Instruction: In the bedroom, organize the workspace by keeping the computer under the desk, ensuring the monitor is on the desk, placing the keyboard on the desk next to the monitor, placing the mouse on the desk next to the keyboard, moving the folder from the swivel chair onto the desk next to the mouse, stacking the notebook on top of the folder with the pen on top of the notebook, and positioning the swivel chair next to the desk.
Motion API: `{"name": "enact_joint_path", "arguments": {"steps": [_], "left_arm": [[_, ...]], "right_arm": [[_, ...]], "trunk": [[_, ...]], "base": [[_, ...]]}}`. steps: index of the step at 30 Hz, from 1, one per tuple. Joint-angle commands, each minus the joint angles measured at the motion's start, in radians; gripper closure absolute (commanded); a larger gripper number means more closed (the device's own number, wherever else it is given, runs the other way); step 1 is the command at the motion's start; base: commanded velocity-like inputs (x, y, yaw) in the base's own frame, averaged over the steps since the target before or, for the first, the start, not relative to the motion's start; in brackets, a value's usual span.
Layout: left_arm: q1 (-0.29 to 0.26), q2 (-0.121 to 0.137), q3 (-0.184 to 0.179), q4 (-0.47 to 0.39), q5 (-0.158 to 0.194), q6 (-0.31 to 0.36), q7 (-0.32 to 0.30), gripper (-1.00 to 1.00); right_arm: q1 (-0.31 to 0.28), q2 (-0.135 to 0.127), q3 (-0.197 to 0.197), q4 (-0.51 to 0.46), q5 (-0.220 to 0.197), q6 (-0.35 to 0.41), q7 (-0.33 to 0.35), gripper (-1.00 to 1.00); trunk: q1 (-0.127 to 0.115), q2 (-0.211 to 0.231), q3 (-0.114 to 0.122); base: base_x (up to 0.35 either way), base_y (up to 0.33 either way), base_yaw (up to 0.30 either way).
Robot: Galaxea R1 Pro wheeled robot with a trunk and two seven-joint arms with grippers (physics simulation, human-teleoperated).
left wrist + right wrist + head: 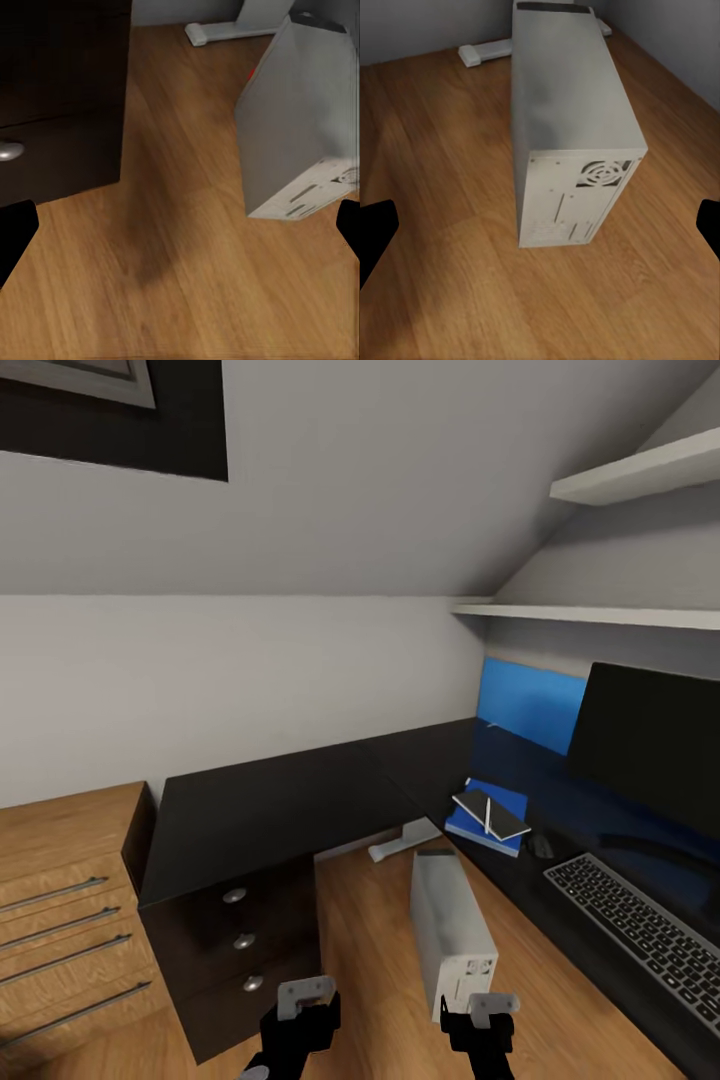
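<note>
Your desk [270,800] already carries monitor [650,745], keyboard [640,935], mouse [541,847] and the folder [492,822]–notebook [490,813]–pen [487,815] stack, both grippers' fingers spread wide and empty — but the computer [450,932] stands on open floor [370,940], chair unseen.

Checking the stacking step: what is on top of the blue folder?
On the folder lies the dark notebook, with the thin pen across it. The folder's middle is covered by the notebook.
</note>
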Motion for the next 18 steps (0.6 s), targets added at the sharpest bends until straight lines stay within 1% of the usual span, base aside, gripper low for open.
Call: {"name": "enact_joint_path", "arguments": {"steps": [1, 3, 4, 7, 8, 10, 11, 13, 15, 18], "left_arm": [[0.0, 0.0, -0.002, -0.024, 0.009, 0.021, 0.016, -1.0], [0.002, 0.0, -0.001, -0.056, 0.014, 0.048, 0.028, -1.0], [0.003, 0.0, 0.0, -0.077, 0.023, 0.065, 0.035, -1.0], [0.004, -0.002, 0.006, -0.111, 0.048, 0.08, 0.044, -1.0], [0.004, -0.002, 0.018, -0.146, 0.068, 0.086, 0.047, -1.0], [0.005, -0.003, 0.038, -0.194, 0.095, 0.091, 0.051, -1.0], [0.005, -0.003, 0.043, -0.205, 0.101, 0.093, 0.052, -1.0], [0.005, -0.002, 0.051, -0.221, 0.119, 0.096, 0.054, -1.0], [0.005, 0.0, 0.054, -0.218, 0.129, 0.098, 0.055, -1.0], [0.006, 0.003, 0.057, -0.177, 0.142, 0.101, 0.056, -1.0]], "right_arm": [[-0.001, 0.0, 0.009, 0.0, -0.003, -0.001, -0.007, -1.0], [-0.001, 0.0, 0.009, 0.0, -0.003, -0.002, -0.007, -1.0], [-0.001, 0.0, 0.009, 0.0, -0.003, -0.007, -0.007, -1.0], [-0.001, 0.0, 0.009, 0.0, -0.004, -0.024, -0.007, -1.0], [-0.001, -0.001, 0.009, 0.001, -0.008, -0.039, -0.007, -1.0], [0.0, 0.0, 0.01, 0.001, -0.023, -0.058, -0.008, -1.0], [0.0, 0.0, 0.01, 0.001, -0.03, -0.062, -0.008, -1.0], [0.001, 0.0, 0.01, 0.001, -0.052, -0.07, -0.007, -1.0], [0.001, 0.001, 0.01, 0.0, -0.064, -0.074, -0.007, -1.0], [0.001, 0.002, 0.011, 0.0, -0.079, -0.079, -0.007, -1.0]], "trunk": [[0.004, -0.008, -0.004], [0.012, -0.022, -0.011], [0.015, -0.029, -0.014], [0.027, -0.05, -0.023], [0.031, -0.057, -0.026], [0.038, -0.071, -0.033], [0.042, -0.078, -0.036], [0.05, -0.092, -0.042], [0.058, -0.106, -0.048], [0.069, -0.127, -0.058]], "base": [[0.0, 0.0, 0.0], [0.0, 0.0, 0.0], [0.0, 0.0, 0.0], [0.0, 0.0, 0.0], [0.0, 0.0, 0.0], [0.0, 0.0, 0.0], [0.0, 0.0, 0.0], [0.0, 0.0, 0.0], [0.0, 0.0, 0.0], [0.0, 0.0, 0.0]]}}
